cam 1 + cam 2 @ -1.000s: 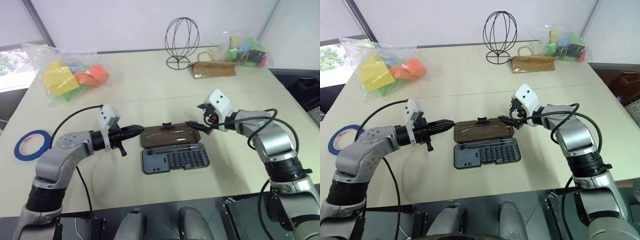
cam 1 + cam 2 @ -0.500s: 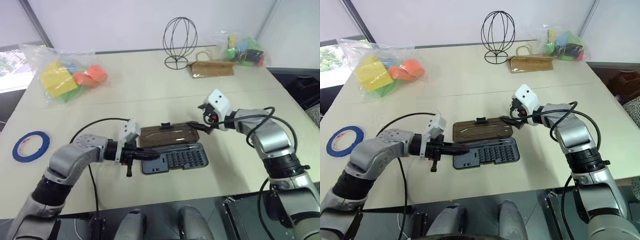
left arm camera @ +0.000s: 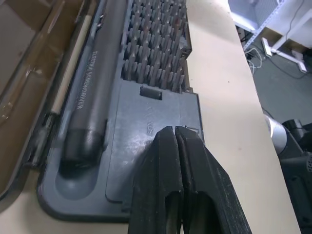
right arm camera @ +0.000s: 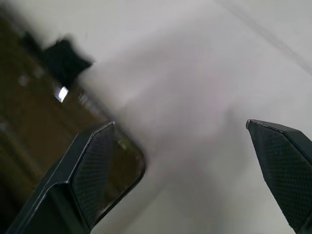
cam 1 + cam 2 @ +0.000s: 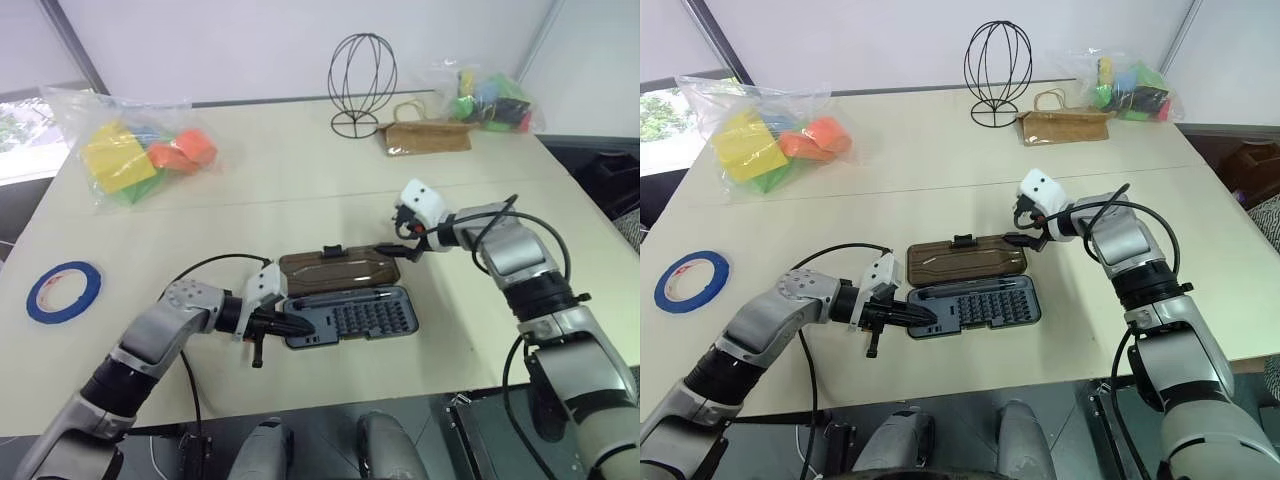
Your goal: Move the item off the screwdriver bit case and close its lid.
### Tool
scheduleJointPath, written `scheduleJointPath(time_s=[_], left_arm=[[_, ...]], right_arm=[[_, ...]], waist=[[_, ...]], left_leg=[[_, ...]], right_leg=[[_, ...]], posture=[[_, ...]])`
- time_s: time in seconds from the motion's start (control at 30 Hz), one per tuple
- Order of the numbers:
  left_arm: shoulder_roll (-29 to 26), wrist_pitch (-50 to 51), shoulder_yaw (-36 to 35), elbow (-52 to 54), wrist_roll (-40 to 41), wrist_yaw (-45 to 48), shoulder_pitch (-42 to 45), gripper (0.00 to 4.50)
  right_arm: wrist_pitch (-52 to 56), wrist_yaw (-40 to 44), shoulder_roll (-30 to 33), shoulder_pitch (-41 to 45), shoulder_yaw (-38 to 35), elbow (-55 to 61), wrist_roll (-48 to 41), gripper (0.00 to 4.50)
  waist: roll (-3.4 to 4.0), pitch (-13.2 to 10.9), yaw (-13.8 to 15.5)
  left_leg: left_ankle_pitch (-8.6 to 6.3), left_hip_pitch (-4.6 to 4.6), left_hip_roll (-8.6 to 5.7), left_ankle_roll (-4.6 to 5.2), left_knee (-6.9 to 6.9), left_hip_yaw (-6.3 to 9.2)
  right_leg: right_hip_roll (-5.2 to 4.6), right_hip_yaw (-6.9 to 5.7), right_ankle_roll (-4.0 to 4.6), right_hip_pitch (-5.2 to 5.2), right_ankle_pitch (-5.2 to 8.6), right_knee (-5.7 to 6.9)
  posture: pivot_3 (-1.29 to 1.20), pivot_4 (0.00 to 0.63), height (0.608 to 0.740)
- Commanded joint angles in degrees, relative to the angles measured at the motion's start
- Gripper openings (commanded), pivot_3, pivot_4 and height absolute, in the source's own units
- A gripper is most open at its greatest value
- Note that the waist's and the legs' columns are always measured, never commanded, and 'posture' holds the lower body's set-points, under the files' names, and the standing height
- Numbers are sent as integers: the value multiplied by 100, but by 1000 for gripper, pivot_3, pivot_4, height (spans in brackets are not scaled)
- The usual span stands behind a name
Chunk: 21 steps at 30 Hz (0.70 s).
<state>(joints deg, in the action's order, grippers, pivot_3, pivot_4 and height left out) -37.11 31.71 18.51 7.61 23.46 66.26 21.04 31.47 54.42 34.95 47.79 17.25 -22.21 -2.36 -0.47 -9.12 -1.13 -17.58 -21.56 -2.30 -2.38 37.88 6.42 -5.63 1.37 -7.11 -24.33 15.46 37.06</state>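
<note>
Two sets of fingers flank your screwdriver bit case (image 5: 350, 316), which lies open near the front of the table (image 5: 300, 190). Your left fingers (image 5: 921, 316) are pressed together, tips over the case's blank left end, beside the slim driver (image 3: 92, 102) and short of the rows of bits (image 3: 156, 44). Your right fingers (image 5: 392, 251) are spread wide at the right end of the lid (image 5: 338, 272); one fingertip (image 4: 97, 170) overlaps the lid's corner and the other hangs over bare table. The lid lies flat on the far side of the tray, its one black latch tab (image 5: 333, 250) on the far edge.

You have one roll of blue tape (image 5: 64, 290) at the left, two bags of coloured blocks (image 5: 140, 150) at the far corners, one wire stand (image 5: 362, 85) and one brown pouch (image 5: 428, 137) at the back. Bare table surrounds the case on all sides, with less room toward the front edge.
</note>
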Motion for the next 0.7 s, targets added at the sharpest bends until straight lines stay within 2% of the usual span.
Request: scheduleJointPath(time_s=[0.03,0.4,0.7], left_arm=[[-21,-48,31,1,-144,1,-101,57],[24,-36,12,158,-154,-110,-187,57],[80,-104,31,141,-210,-154,-233,57]], right_arm=[[-301,164,67,193,35,-52,184,4500],[-883,123,-73,253,-60,-879,493,4500],[-839,420,-125,82,-6,-524,448,4500]], waist=[[0,0,-1],[0,0,4],[0,0,3]], left_leg=[[0,0,0,0,0,0],[1,1,0,-1,1,0],[1,1,0,-2,1,0]], right_leg=[[0,0,0,0,0,0],[0,0,0,0,0,1],[0,0,0,1,0,1]], posture=[[0,150,740],[0,150,740],[0,150,740]])
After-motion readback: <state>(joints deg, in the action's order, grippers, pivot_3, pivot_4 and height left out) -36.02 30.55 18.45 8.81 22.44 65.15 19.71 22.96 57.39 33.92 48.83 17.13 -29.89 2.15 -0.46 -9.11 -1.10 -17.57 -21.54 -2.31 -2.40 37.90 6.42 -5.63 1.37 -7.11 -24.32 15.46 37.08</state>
